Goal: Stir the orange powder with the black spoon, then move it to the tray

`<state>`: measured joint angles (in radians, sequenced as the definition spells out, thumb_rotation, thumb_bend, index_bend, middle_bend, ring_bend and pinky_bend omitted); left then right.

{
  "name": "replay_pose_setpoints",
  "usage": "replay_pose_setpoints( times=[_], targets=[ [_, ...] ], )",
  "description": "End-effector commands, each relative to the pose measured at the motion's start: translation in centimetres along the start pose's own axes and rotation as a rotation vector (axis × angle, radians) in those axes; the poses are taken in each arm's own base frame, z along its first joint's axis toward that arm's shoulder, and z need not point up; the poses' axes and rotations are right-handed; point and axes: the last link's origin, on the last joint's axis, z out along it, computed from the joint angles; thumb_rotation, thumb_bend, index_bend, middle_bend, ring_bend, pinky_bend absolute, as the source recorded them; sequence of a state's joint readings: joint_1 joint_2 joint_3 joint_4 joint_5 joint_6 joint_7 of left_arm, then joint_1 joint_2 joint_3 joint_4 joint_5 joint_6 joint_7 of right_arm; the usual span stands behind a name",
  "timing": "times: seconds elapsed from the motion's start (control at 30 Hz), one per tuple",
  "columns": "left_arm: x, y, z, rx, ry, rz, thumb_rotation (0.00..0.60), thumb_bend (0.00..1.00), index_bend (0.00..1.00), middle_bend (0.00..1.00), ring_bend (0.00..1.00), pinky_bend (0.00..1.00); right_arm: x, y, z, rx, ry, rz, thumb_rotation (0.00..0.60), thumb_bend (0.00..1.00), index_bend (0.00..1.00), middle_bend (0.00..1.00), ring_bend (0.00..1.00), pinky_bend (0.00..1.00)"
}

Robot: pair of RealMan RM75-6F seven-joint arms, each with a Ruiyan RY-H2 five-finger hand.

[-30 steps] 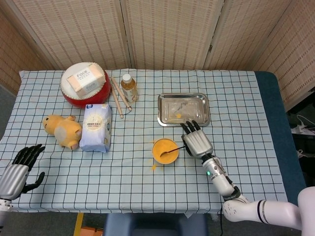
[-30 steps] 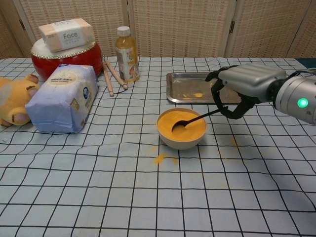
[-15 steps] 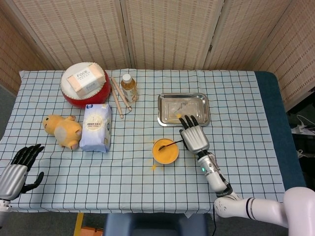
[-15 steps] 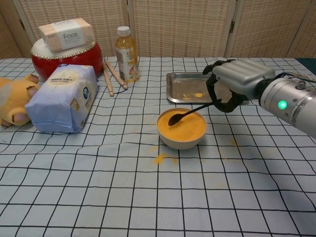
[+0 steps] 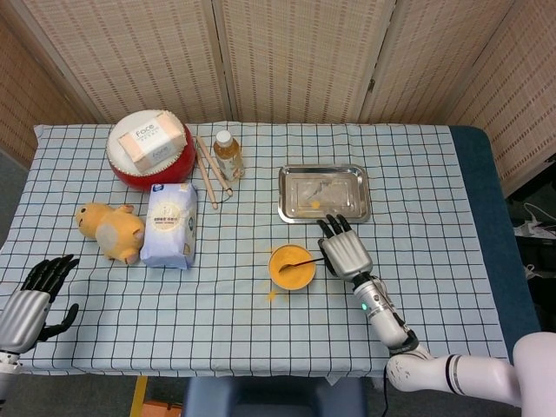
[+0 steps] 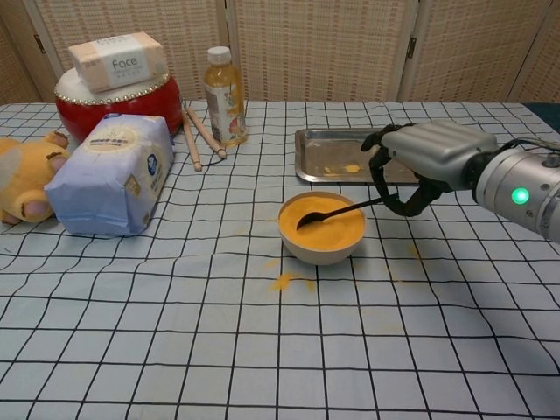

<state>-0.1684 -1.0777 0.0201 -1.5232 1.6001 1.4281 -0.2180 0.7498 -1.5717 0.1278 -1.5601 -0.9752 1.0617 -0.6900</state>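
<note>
A white bowl [image 6: 321, 246] [image 5: 292, 268] of orange powder [image 6: 328, 229] stands mid-table. My right hand [image 6: 423, 164] [image 5: 345, 248], just right of the bowl, grips the handle of the black spoon [image 6: 328, 213] [image 5: 296, 260]. The spoon's head rests in the powder on the bowl's left side. Behind the bowl lies the metal tray [image 6: 317, 163] [image 5: 323, 193], with a little orange powder on it. My left hand [image 5: 33, 299] hangs at the table's near left edge, fingers apart, holding nothing.
Orange powder is spilled [image 6: 286, 281] on the cloth in front of the bowl. At the left stand a flour bag [image 6: 109, 174], a plush toy [image 6: 24, 179], a red drum [image 6: 114, 98] with a tissue box, drumsticks [image 6: 197, 133] and a bottle [image 6: 225, 96].
The spoon's head rose and swung to the bowl's left rim as my right hand moved toward the tray, then dipped back into the powder as the hand returned. Left hand unchanged.
</note>
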Motion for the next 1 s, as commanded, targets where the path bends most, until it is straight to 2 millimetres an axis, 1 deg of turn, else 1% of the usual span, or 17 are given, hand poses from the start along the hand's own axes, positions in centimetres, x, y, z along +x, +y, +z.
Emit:
replay_pose_setpoints(
  times=[0.03, 0.23, 0.43, 0.63, 0.8, 1.0],
  targets=[
    [0.0, 0.0, 0.0, 0.0, 0.001, 0.002, 0.6, 0.47, 0.0, 0.0, 0.0, 0.04, 0.3, 0.3, -0.2, -0.005, 0.004, 0.019, 0.6, 0.56, 0.81, 0.11, 0.0, 0.08],
    [0.1, 0.0, -0.1, 0.003, 0.007, 0.0, 0.6, 0.47, 0.0, 0.0, 0.0, 0.04, 0.8, 0.6, -0.5, -0.011, 0.063, 0.038, 0.6, 0.56, 0.8, 0.11, 0.0, 0.08],
    [0.1, 0.0, -0.1, 0.002, 0.005, -0.001, 0.6, 0.47, 0.0, 0.0, 0.0, 0.04, 0.9, 0.7, -1.9, 0.006, 0.078, 0.046, 0.6, 0.58, 0.8, 0.11, 0.0, 0.08],
    [0.0, 0.0, 0.0, 0.003, 0.003, 0.001, 0.6, 0.47, 0.0, 0.0, 0.0, 0.04, 0.3, 0.5, -2.9, 0.029, 0.054, 0.041, 0.6, 0.58, 0.8, 0.11, 0.0, 0.08],
    [0.0, 0.0, -0.1, 0.001, 0.003, 0.001, 0.6, 0.47, 0.0, 0.0, 0.0, 0.04, -0.2, 0.5, -2.5, 0.021, 0.036, 0.019, 0.6, 0.58, 0.81, 0.11, 0.0, 0.08],
    [0.1, -0.1, 0.0, 0.004, 0.002, -0.002, 0.6, 0.47, 0.0, 0.0, 0.0, 0.04, -0.6, 0.3, -1.3, -0.003, 0.017, -0.018, 0.6, 0.58, 0.81, 0.11, 0.0, 0.08]
  ],
)
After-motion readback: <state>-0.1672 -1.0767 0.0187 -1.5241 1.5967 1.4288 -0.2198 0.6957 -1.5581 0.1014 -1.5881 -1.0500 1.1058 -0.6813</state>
